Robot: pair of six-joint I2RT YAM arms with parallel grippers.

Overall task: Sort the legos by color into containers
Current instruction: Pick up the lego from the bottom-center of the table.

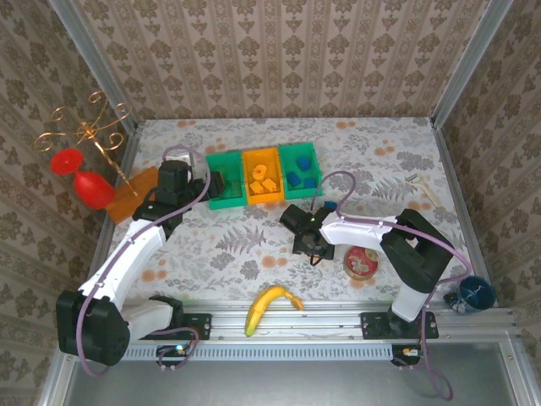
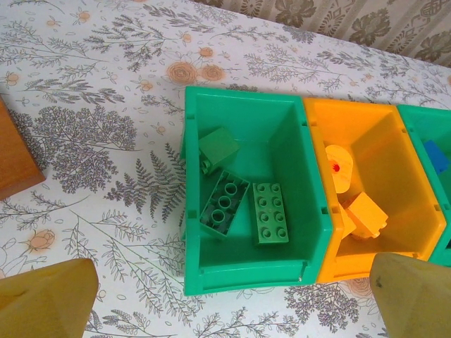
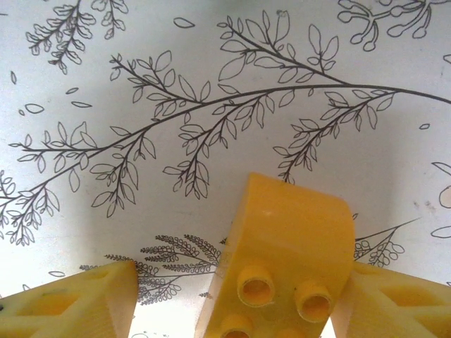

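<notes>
Right gripper (image 1: 311,247): low over the middle of the table (image 1: 406,152), toward the near edge. Jaws part-spread, straddling a yellow block (image 3: 289,260) that lies on the flowered cloth.

Right wrist view: one finger (image 3: 402,303) is against the block's side or just off it, cannot tell which. The other finger (image 3: 70,306) stands apart from it, with cloth showing between. Not pinched.

Around it:
- Round tin (image 1: 362,262) just to the gripper's right.
- Banana (image 1: 272,306) at the near edge.
- Small blue piece (image 1: 329,205) on the cloth between this gripper and the bins, too small to tell more.

Left gripper (image 2: 232,303): spread wide, nothing between the fingers, hanging by the left wall of the left green bin (image 2: 246,278).

Bins: three joined in a row, middle of the table toward the far edge.
- Left green bin: three green blocks (image 2: 271,213) lie on its floor.
- Orange bin (image 2: 352,264): in the middle of the row, holding orange-yellow blocks (image 2: 366,213).
- Right green bin (image 1: 296,147): blue blocks (image 1: 293,178) inside.

Orange board (image 1: 135,196): flat at the table's left edge, well apart from the bins.
</notes>
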